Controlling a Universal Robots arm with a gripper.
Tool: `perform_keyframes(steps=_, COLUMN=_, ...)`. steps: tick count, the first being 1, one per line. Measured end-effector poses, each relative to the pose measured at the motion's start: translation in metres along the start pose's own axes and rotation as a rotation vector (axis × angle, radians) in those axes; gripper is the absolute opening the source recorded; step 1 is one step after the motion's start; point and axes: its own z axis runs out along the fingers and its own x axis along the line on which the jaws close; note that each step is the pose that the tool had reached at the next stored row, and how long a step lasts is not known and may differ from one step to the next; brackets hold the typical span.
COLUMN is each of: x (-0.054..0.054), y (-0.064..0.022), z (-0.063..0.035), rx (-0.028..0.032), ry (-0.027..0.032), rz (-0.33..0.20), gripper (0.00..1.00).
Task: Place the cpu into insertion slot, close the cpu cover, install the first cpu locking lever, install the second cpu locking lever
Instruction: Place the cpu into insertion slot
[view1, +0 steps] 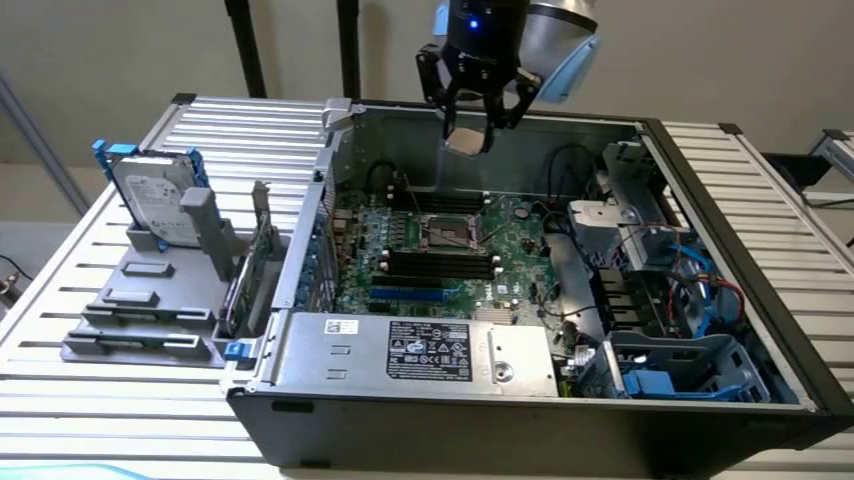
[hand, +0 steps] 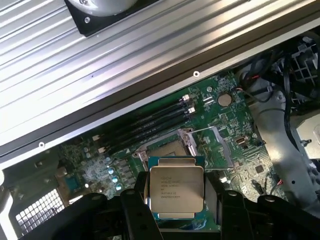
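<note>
The gripper (view1: 471, 122) hangs in the upper middle of the exterior view, over the far wall of the open computer case (view1: 694, 190). It has the chip (hand: 176, 186) pinched by two opposite edges, with the silvery printed face turned toward the wrist camera. The jaws stand wide, but they are clamped on the chip, not empty.

Down near the centre of the exterior view, the socket (view1: 451, 232) sits bare on the green board (view1: 521, 235). It is well apart from the chip and just beyond the black memory sticks (view1: 434, 265). The wrist view shows the cover (hand: 210, 142) swung up beside the socket, so the opening looks free.

My read is that this chip is light, thin and stiff, with smooth metal edges that could slip. The edges look like the right place to hold it. The flat contact face and the socket's contacts are likely fragile.
</note>
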Motion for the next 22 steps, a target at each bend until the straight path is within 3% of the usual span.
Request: perform_keyframes(steps=22, x=0.0, y=-0.0001, z=0.0027, rx=-0.0056, ry=-0.0181, rz=0.399, gripper=0.55)
